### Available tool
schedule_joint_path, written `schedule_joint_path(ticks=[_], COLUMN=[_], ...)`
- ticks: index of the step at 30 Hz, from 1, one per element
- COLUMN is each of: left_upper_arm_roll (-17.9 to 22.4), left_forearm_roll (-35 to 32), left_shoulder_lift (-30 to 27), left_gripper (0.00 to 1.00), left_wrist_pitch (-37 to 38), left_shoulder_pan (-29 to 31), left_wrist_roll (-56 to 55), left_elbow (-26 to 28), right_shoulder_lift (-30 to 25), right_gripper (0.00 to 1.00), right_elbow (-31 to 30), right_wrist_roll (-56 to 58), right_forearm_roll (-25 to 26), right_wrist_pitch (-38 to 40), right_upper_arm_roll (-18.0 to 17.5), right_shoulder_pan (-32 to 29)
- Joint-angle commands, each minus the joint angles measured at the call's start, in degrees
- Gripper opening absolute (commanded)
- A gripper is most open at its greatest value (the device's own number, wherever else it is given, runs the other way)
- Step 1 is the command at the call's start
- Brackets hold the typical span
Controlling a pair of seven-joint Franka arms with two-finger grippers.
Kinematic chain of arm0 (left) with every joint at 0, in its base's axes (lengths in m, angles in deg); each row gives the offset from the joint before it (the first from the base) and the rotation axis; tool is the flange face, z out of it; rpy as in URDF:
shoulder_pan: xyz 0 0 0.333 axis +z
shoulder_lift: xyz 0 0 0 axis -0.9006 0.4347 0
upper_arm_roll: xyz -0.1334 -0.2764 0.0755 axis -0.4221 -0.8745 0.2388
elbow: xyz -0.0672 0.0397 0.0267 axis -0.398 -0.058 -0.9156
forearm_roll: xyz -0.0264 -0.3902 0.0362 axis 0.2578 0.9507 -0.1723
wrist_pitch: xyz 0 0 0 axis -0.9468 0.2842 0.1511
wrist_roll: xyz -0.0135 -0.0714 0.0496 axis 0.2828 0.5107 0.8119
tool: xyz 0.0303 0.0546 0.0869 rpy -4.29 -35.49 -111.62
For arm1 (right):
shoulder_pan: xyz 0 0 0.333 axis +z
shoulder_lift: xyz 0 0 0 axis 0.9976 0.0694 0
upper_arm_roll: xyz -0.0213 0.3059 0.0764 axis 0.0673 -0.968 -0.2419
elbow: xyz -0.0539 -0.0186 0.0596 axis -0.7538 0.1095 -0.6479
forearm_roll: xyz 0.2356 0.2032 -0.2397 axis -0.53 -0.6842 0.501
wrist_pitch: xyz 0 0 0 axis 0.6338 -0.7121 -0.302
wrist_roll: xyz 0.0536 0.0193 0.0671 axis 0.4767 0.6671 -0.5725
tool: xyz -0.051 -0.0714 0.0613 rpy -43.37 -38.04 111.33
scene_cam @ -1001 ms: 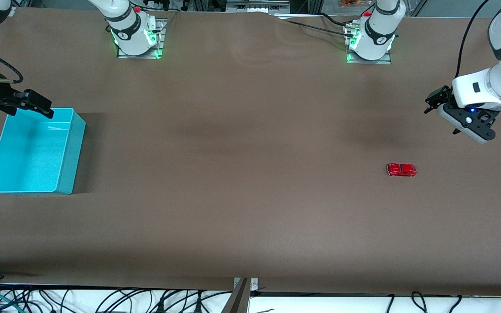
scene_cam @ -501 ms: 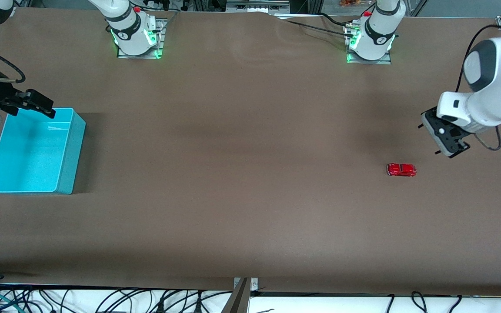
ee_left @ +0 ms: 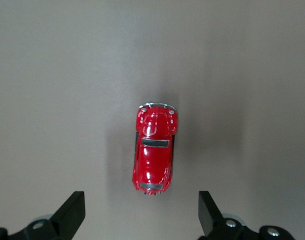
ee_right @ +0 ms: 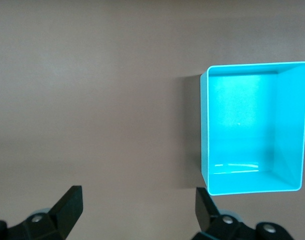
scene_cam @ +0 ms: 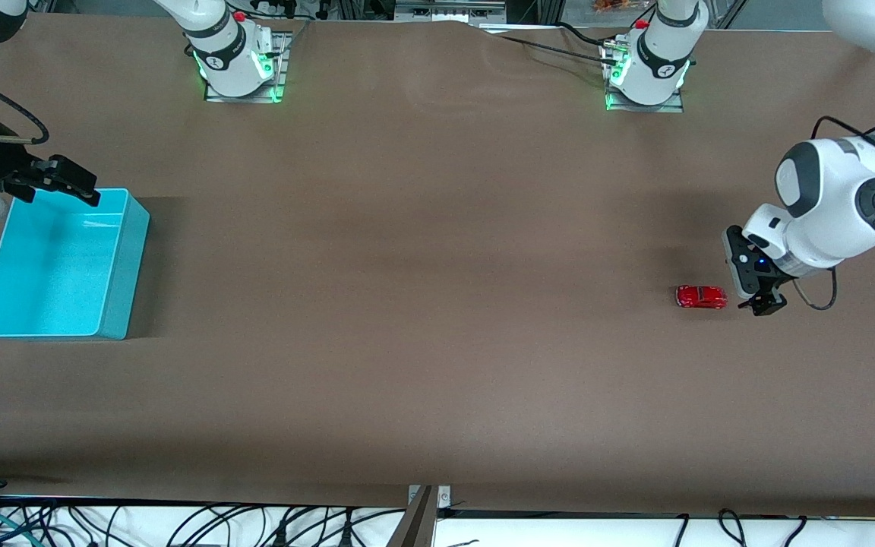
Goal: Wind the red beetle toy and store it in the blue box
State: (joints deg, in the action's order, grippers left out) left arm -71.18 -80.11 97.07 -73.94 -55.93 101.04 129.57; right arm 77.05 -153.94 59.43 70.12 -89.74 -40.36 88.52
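Observation:
The red beetle toy (scene_cam: pixel 701 296) sits on the brown table toward the left arm's end. My left gripper (scene_cam: pixel 762 302) is open and low over the table, just beside the toy. In the left wrist view the toy (ee_left: pixel 154 154) lies lengthwise just ahead of the open left gripper (ee_left: pixel 141 215), untouched. The blue box (scene_cam: pixel 58 262) stands empty at the right arm's end. My right gripper (scene_cam: pixel 73 186) is open and empty, in the air over the table beside the box. In the right wrist view the box (ee_right: pixel 242 115) lies to one side of the right gripper (ee_right: pixel 138 210).
The two arm bases (scene_cam: pixel 236 64) (scene_cam: pixel 646 72) stand along the table's edge farthest from the front camera. Cables (scene_cam: pixel 179 524) hang below the table's near edge.
My left arm has swung down and its gripper has dropped from high over the table to just beside the toy. The right gripper has barely moved. The toy and the box are unmoved.

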Motion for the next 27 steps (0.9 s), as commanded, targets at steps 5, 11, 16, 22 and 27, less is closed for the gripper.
schedule_joint_path(ticks=[5, 11, 16, 22, 27], left_upper_arm_roll=[-0.23, -0.23, -0.32, -0.59, -0.67], left_forearm_roll=[-2.24, -1.81, -1.45, -1.36, -1.36], left_shoulder_lift=[4.68, 7.06, 7.41, 7.50, 7.41], left_gripper=[1.00, 1.00, 1.00, 0.94, 0.70], left_wrist_pitch=[-4.06, -6.27, -6.27, -6.27, -6.18], left_shoulder_pan=[0.40, 0.31, 0.31, -0.04, -0.22], left_wrist_roll=[2.62, 2.89, 2.45, 2.28, 2.36], left_elbow=[-0.82, -0.73, 0.15, 0.85, 0.85], right_shoulder_lift=[-0.34, -0.34, -0.34, -0.34, -0.34], right_gripper=[1.00, 1.00, 1.00, 1.00, 1.00], right_elbow=[0.78, 0.78, 0.78, 0.78, 0.78], right_wrist_roll=[0.12, 0.12, 0.20, 0.12, 0.12], right_forearm_roll=[-0.08, -0.08, -0.08, -0.08, -0.08], right_wrist_pitch=[0.99, 0.99, 1.08, 0.99, 0.99], right_upper_arm_roll=[-0.13, -0.13, -0.13, -0.13, -0.13], right_shoulder_pan=[0.05, 0.05, 0.05, 0.05, 0.05])
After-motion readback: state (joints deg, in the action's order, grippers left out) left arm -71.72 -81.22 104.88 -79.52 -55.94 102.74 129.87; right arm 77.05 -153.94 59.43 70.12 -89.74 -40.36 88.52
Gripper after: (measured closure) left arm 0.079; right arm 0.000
